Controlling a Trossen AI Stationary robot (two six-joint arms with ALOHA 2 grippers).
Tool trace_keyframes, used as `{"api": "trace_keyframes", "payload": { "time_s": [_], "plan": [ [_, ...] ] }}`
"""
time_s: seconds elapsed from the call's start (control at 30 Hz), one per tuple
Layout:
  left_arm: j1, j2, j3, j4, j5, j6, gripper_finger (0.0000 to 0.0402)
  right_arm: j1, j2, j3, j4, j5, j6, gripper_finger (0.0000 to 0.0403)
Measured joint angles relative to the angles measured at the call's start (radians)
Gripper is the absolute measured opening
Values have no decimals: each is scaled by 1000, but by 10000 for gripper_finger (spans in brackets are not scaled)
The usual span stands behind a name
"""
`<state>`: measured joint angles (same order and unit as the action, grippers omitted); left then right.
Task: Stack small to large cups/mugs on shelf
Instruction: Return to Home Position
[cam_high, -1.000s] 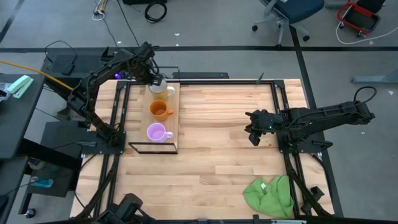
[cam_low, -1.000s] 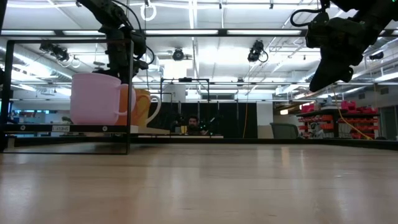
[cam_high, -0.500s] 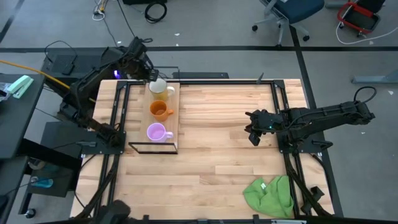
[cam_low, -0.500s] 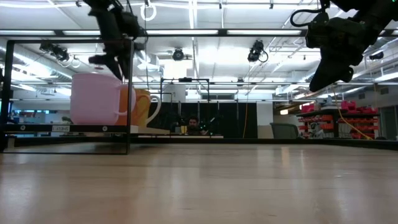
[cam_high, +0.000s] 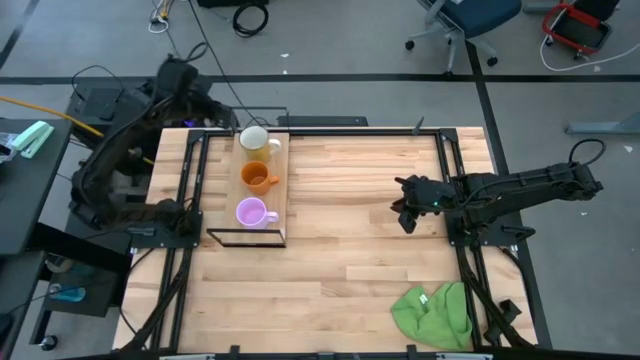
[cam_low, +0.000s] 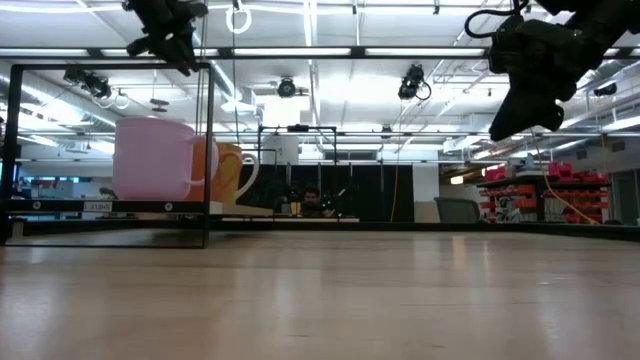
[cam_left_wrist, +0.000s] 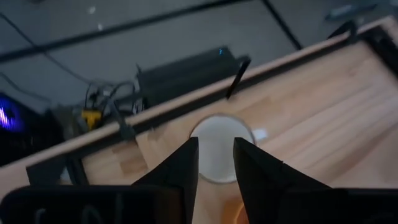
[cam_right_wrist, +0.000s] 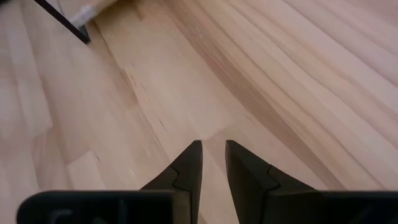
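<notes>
Mugs: purple mug, orange mug and yellow mug stand in a row on the shelf.
Left gripper: raised beyond the shelf's yellow-mug end, fingers narrowly parted, empty.
Right gripper: over the table's right half, well apart from the shelf, fingers slightly parted, empty.

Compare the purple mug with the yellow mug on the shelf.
The purple mug stands at the shelf's front end, nearest the low camera; the yellow mug stands at the far end, behind the orange mug. The purple one is lilac, the other yellow with a white inside. Both stand upright, handles toward the table's middle.
</notes>
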<state>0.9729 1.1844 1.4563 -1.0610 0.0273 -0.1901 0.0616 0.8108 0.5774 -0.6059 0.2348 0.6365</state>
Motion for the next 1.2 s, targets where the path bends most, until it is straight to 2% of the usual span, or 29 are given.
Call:
{"api": "trace_keyframes", "payload": {
  "time_s": [0.43, 0.9, 1.1, 1.2],
  "plan": [
    [-3, -29, 0, 25, 0, 19, 107, 0, 0, 0, 51, 0, 26, 77],
    [-97, -29, 0, 19, 1, 18, 107, 0, 0, 0, 50, 0, 19, 77],
    [-130, -29, -1, -14, 0, -63, 107, 0, 0, 0, 53, 0, 36, 77],
    [-155, -29, -1, -16, 0, -17, 107, 0, 0, 0, 53, 0, 61, 77]
  ]
}}
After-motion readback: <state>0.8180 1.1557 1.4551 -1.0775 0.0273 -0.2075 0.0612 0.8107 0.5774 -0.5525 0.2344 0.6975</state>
